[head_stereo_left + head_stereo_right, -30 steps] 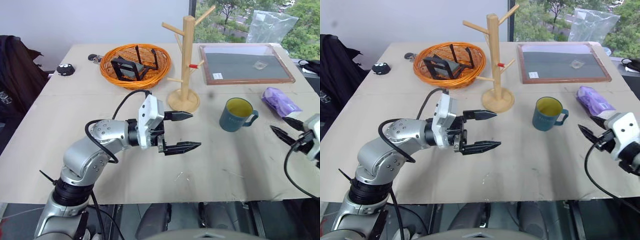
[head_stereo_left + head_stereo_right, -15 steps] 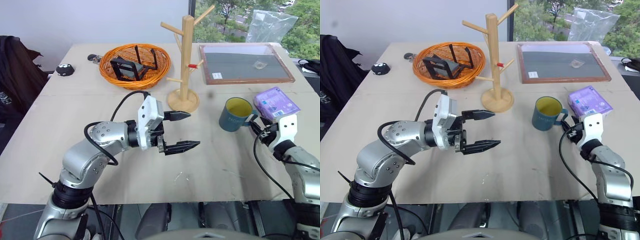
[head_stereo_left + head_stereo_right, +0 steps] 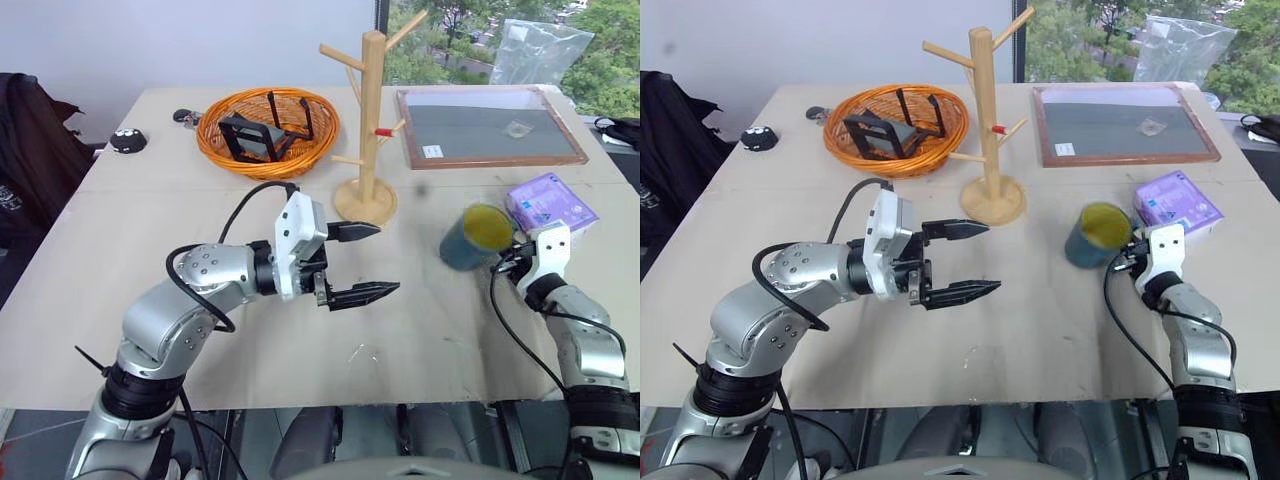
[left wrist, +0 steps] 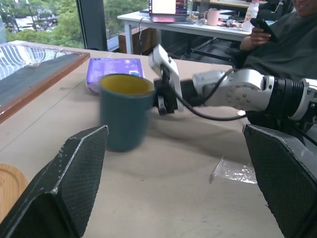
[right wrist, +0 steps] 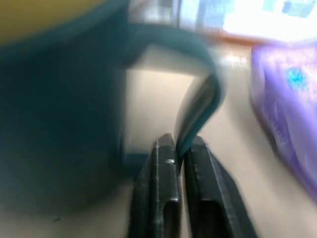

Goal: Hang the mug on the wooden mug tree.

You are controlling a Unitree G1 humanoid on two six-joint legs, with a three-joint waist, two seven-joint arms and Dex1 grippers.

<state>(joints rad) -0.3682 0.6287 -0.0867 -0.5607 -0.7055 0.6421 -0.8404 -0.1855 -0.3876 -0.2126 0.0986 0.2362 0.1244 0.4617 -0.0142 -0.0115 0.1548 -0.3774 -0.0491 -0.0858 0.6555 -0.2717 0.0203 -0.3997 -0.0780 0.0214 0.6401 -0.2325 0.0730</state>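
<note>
Cardboard covers the desk (image 3: 150,170), where the mug (image 3: 472,236) tilts near the right edge, its handle pinched by the right tool (image 5: 179,148). Toward the far edge the wooden mug tree (image 3: 368,130) stands bare, so lifting and hanging remain. Mid-desk, the left tool (image 3: 352,262) hovers wide and empty.

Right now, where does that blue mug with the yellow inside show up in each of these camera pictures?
Left eye: the mug, right of centre.
Right eye: right of centre.
Left wrist: left of centre.
Right wrist: close up, upper left.
Shared landmark: the purple packet beside it.
</note>
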